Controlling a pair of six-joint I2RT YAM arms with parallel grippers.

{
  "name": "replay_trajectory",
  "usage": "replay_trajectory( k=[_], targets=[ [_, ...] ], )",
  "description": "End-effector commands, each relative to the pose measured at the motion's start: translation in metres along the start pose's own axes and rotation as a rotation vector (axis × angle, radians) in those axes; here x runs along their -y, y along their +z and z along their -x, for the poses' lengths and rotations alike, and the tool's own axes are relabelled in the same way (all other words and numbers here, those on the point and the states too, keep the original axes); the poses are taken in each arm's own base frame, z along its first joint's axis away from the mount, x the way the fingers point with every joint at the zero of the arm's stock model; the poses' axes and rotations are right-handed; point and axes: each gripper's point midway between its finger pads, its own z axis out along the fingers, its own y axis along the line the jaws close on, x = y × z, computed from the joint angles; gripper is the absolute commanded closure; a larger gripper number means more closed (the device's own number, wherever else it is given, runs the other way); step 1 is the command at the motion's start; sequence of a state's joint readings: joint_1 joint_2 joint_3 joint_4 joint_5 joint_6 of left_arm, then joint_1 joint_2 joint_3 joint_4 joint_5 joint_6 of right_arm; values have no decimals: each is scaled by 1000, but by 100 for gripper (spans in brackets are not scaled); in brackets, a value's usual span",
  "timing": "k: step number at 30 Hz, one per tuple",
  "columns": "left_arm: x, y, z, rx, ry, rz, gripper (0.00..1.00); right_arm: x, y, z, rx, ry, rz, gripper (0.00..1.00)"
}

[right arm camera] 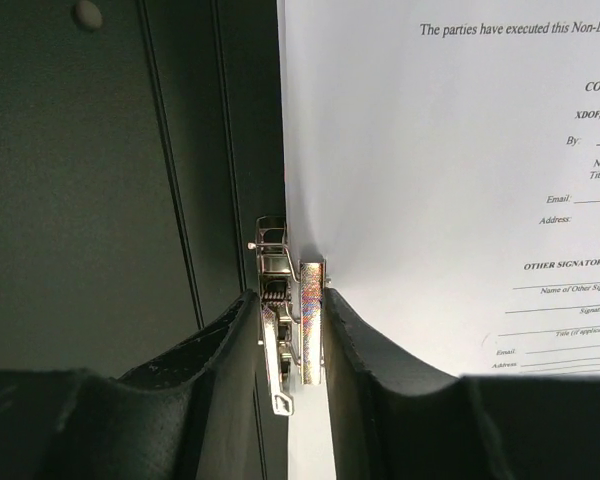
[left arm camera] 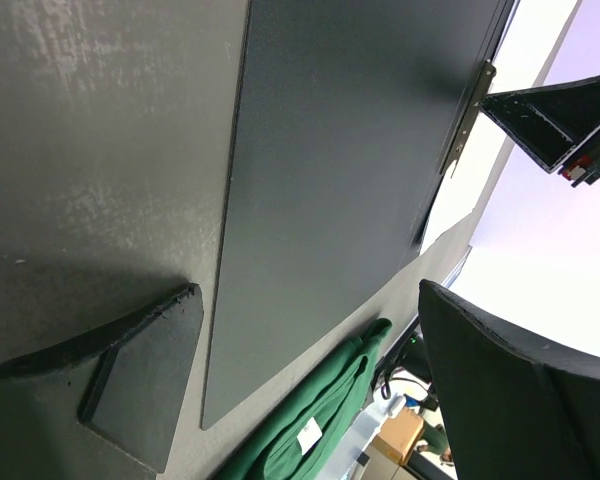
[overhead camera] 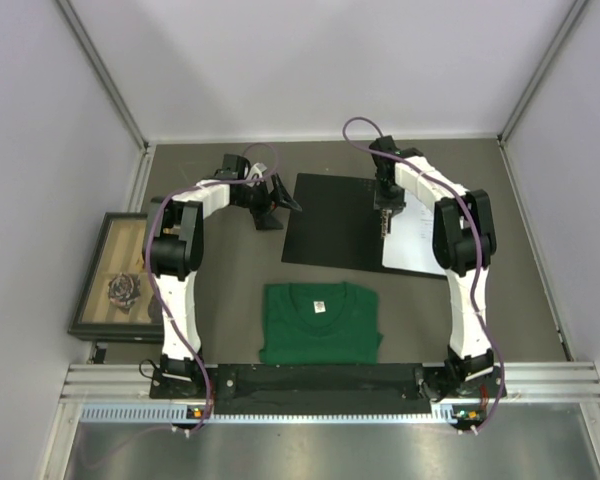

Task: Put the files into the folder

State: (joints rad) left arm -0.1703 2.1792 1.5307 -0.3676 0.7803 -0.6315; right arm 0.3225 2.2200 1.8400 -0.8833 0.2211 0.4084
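Black fingers [right arm camera: 380, 380] of the right hand [right arm camera: 290, 300] fill our closest view. The 2 of them sit snug against either side of the metal clip [right arm camera: 280, 330], gripping it as far as we can see. The folder [overhead camera: 330, 230] lies open and black side up on the counter [overhead camera: 230, 280], beyond a green shirt [overhead camera: 320, 322]. The files [overhead camera: 412, 245] rest on its right half, with their left edge touching the clip. We cannot tell whether that edge sits under the clip's jaw or only beside it.

We see 3 risks:
- If the clip closes with the sheets beside it, the files end up loose and would slip out.
- If the clip snaps down hard, it could crease or skew the paper edge.
- If the right hand lifts at a slant, it could drag the top sheet or slide the whole folder, since nothing pins it down.

On that last point, the left hand [overhead camera: 278, 207] hangs wide open and empty, low over the counter near the folder's far left corner. It touches nothing.

Our right arm reaches forward with its wrist bent steeply down, so the hand points almost straight down at the spine. Our left arm is folded at the elbow, with its forearm angled toward the folder.
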Motion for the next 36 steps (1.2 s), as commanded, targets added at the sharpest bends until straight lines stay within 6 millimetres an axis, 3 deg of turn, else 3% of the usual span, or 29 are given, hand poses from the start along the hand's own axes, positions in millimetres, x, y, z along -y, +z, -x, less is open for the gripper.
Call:
replay_trajectory(
  k=[1,19,26,31,33,36],
  targets=[
    [-8,-6,0,30,20,49,6,-6,-3,7,18,0,10,69],
    [-7,-6,-2,27,18,42,7,-17,20,-15,-37,2,-17,71],
    [-6,-7,-3,30,20,43,6,-8,31,-34,-51,5,-109,82],
    [-2,-11,-1,43,25,45,6,0,33,-34,-37,-9,-179,92],
    [-1,-12,-1,48,24,47,5,-1,30,-30,-27,-2,-167,100],
    [3,-15,-1,53,28,47,5,-13,23,-23,-4,7,-105,100]
  ],
)
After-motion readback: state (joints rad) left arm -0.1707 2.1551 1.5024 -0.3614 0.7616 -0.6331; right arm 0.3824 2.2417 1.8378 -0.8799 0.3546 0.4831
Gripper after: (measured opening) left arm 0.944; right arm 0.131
